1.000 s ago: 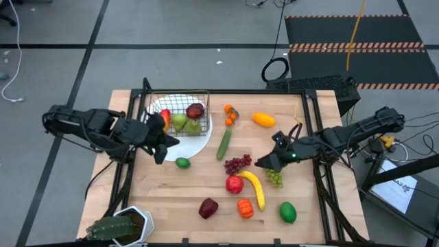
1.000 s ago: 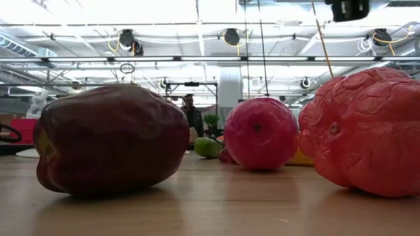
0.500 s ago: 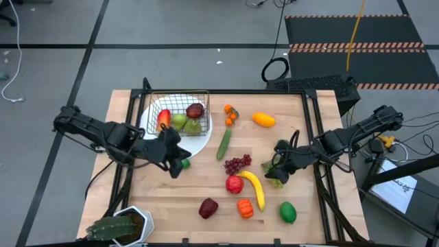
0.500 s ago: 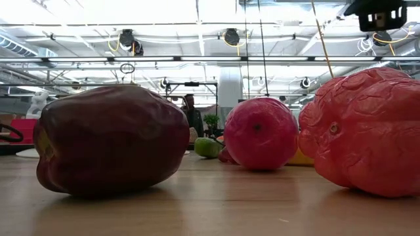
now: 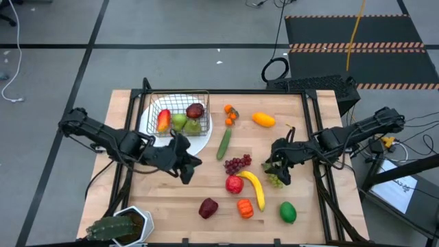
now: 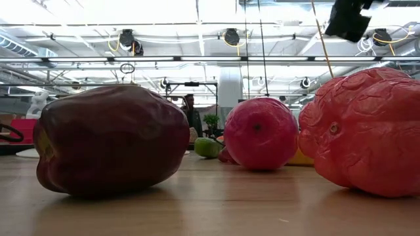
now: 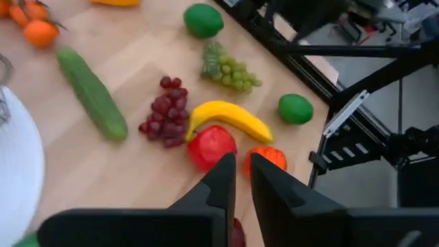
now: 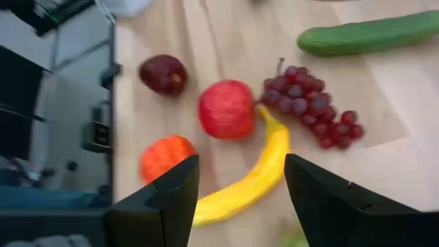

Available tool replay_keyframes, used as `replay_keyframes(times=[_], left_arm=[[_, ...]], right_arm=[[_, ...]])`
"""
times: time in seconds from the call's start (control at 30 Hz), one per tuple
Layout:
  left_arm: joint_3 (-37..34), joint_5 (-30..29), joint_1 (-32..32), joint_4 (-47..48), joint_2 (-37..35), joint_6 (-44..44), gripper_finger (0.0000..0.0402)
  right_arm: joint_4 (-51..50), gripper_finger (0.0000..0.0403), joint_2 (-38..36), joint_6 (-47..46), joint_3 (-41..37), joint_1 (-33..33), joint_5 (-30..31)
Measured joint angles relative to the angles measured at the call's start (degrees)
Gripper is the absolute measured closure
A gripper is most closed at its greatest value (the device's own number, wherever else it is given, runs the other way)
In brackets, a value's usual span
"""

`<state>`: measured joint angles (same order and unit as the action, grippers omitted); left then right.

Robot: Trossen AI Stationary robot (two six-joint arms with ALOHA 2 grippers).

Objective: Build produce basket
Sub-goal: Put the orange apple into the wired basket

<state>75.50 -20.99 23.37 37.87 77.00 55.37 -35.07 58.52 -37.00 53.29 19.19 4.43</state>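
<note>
We see the left gripper over the bare wood just below the white plate, its 2 fingers nearly closed with a thin gap and nothing between them. The right gripper hangs above the green grapes, fingers spread apart and empty. Between the 2 grippers lie purple grapes, a red apple, a banana and a cucumber. The wire basket sits on the plate, holding 4 fruits, near the table's far left corner.
</note>
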Motion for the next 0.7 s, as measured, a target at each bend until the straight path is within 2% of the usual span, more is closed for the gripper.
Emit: replay_keyframes(times=[0.17, 0.37, 0.7], left_arm=[[-0.07, -0.01, 1.68, -8.19, 5.13, -0.31, 0.0309], [-0.02, 1.67, 1.31, -20.48, 12.69, -2.46, 0.0257], [-0.02, 7.12, -0.39, -32.56, 26.08, -2.25, 0.0250]], right_arm=[[2.39, 0.0193, -0.02, 1.18, -2.33, -1.63, -4.62], [9.18, 0.0193, -0.02, 5.31, -6.40, -1.83, -4.49], [25.17, 0.0193, 0.00, 9.00, -15.34, -4.23, -4.79]])
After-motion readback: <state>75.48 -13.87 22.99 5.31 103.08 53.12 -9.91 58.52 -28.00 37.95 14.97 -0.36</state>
